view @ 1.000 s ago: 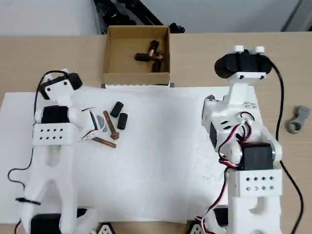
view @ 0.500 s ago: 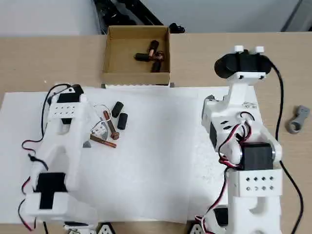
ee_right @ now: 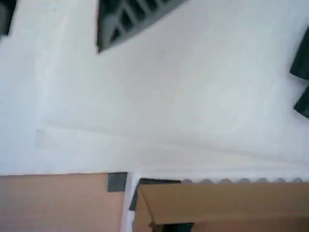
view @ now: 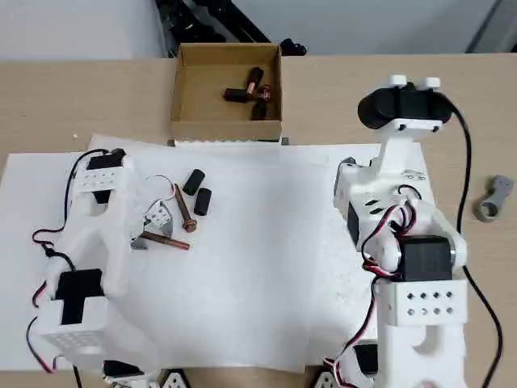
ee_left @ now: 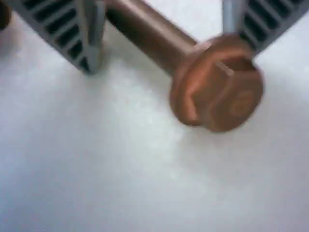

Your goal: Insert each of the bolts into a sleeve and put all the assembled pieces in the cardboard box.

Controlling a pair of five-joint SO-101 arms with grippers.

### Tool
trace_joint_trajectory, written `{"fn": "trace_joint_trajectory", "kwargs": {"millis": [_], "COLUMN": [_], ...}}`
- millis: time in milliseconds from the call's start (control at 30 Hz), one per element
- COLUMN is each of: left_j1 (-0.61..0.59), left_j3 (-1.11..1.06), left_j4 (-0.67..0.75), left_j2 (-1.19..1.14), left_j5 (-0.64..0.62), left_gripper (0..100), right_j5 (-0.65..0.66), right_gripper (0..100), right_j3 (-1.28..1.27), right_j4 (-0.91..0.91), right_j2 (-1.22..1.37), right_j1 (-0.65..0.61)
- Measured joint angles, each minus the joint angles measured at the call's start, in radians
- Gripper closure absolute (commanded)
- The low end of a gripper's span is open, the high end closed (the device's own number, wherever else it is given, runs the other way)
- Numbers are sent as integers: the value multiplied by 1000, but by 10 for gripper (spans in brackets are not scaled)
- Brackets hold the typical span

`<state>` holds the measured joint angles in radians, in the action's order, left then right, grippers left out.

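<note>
Straddling a bolt [ee_left: 193,72] that lies flat left of the middle of the sheet [view: 266,267], the left gripper [ee_left: 161,46] has its fingers apart, one on each side of the shank, seemingly lined up to grasp it. Two sleeves [view: 193,181] lie near, toward the far edge, handy for insertion. The box [view: 226,129] sits just past that edge.

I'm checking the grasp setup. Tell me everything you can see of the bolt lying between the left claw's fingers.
The bolt looks like copper-coloured metal, with a hexagonal flanged head and a round shaft. It lies on its side on the white sheet, with no sleeve on the part shown. Its shaft passes through the open left claw, one finger on each side; whether either finger touches it is unclear.
</note>
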<state>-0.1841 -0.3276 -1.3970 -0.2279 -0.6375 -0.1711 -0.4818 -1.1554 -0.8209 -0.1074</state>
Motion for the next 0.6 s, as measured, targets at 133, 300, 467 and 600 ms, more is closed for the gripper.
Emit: {"fn": "trace_joint_trajectory", "kwargs": {"millis": [133,300,467,600], "left_j1": [2,0,41,146], "left_j3": [21,20,12,11], "left_j4": [25,26,-3,-29], "left_j2": [-2,14,117,290], "left_j5": [46,81,95,157], "left_gripper": [996,995,995,995], "right_j5": [-11,-11,-11,-77], "right_gripper": [887,887,887,887], "right_j3": [0,0,0,0], "right_j4": [0,0,0,0], "right_j2": [0,0,0,0], "right_j1": [0,0,2,-38]}}
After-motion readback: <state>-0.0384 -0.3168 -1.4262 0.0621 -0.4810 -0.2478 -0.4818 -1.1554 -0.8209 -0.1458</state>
